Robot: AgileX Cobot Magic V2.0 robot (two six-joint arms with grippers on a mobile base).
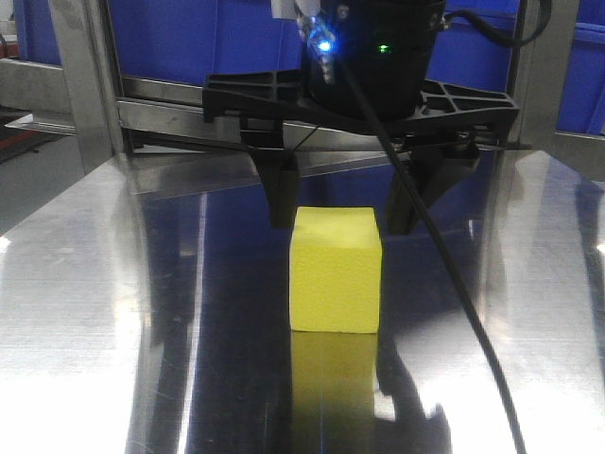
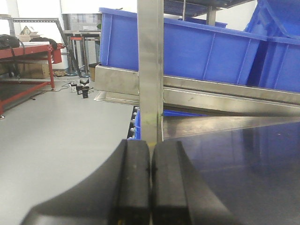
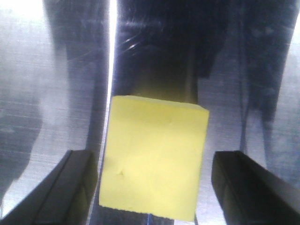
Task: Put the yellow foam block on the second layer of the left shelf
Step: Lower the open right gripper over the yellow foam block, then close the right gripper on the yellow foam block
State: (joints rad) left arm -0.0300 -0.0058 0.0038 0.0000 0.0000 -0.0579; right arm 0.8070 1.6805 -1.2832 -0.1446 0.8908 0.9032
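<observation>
The bright yellow matte foam cube [image 1: 336, 270] stands upright on a shiny scratched metal sheet [image 1: 95, 312], near the middle. The right arm's black gripper [image 1: 347, 204] is seen just behind and above it, released, with one finger on the left of the cube and one on the right, both apart from it. From the right wrist view the cube appears slightly turned against the fingers and closer to the left one.

The step in hand is judged to be the grasp. It would be done well if the gripper were centred and squared to the cube's faces, lowered to mid-height, and closed only gently, since foam is likely to be crushed or twisted.

The left arm's black gripper [image 2: 150, 183] is clenched on nothing, facing a steel upright post [image 2: 150, 70] and blue plastic bins [image 2: 187, 47].
</observation>
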